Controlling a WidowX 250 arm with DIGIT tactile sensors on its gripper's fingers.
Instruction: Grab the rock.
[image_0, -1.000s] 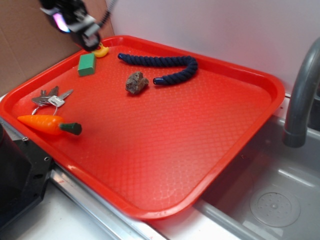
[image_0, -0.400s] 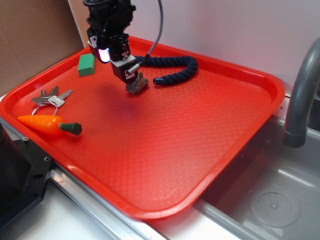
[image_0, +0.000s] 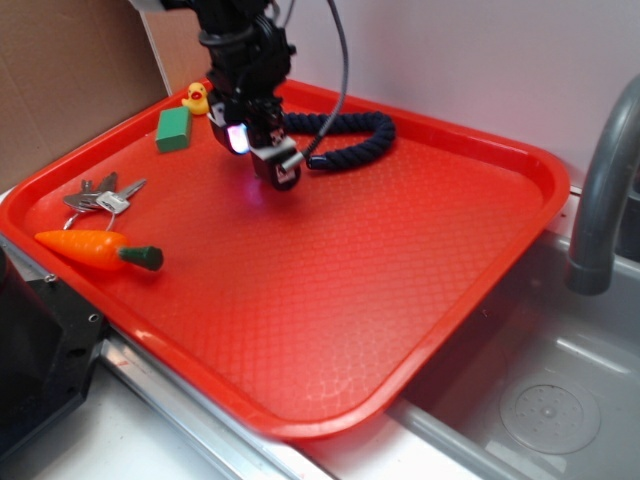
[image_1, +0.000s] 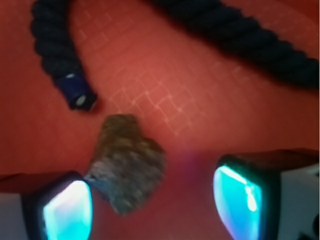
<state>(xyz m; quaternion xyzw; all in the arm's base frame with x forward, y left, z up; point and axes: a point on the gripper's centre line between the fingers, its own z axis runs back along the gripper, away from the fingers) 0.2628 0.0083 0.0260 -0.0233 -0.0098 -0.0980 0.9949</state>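
text: none readable | labels: none | brands: none | numbers: none | signs: none

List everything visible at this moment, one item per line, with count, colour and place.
rock: one, brown-grey, on the tray between the gripper's fingers, close to the left one
rope: one, dark navy, curved along the tray's far side
green block: one, green, tray's far left corner
rubber duck: one, yellow, just behind the green block
keys: one bunch, silver, tray's left side
toy carrot: one, orange with dark green top, tray's near left edge
tray: one, red, beside the sink
sink: one, grey metal, right
faucet: one, grey, right edge
gripper: one, black, open, lowered around the rock
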